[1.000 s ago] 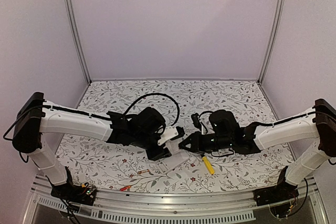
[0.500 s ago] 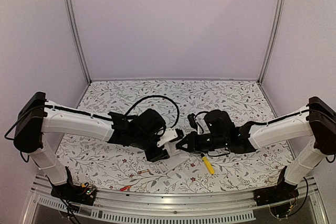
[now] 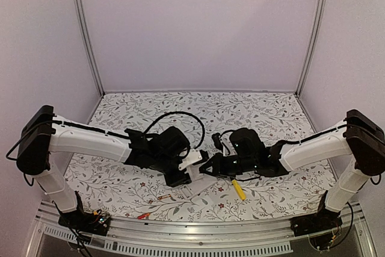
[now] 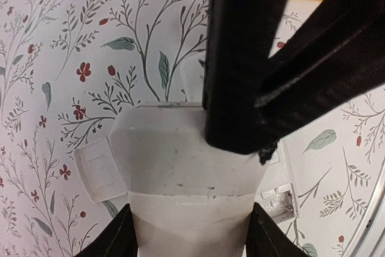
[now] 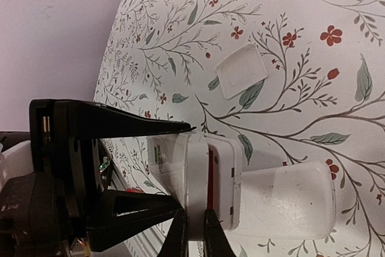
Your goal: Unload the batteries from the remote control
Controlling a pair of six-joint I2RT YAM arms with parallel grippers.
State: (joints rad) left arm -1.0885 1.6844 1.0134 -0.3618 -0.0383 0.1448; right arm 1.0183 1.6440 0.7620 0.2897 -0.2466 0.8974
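My left gripper [image 3: 187,173] is shut on the white remote [image 3: 196,180] and holds it just above the table. In the left wrist view the remote [image 4: 180,167] sits between my two fingers [image 4: 114,239]. My right gripper [image 3: 205,166] meets the remote from the right. In the right wrist view its fingers [image 5: 180,233] are pinched on the remote's [image 5: 195,167] near edge, beside a red battery [image 5: 209,176] in the open slot. Two batteries [image 3: 163,197] [image 3: 143,215] lie loose near the front edge.
The white battery cover [image 4: 99,170] lies on the flowered table, also in the right wrist view [image 5: 242,70]. A yellow-handled screwdriver [image 3: 239,189] lies just right of the remote. The metal front rail [image 3: 192,233] and both arm bases are close.
My right gripper has moved left onto the remote's end. My left gripper has kept hold of the remote and shifted only slightly.
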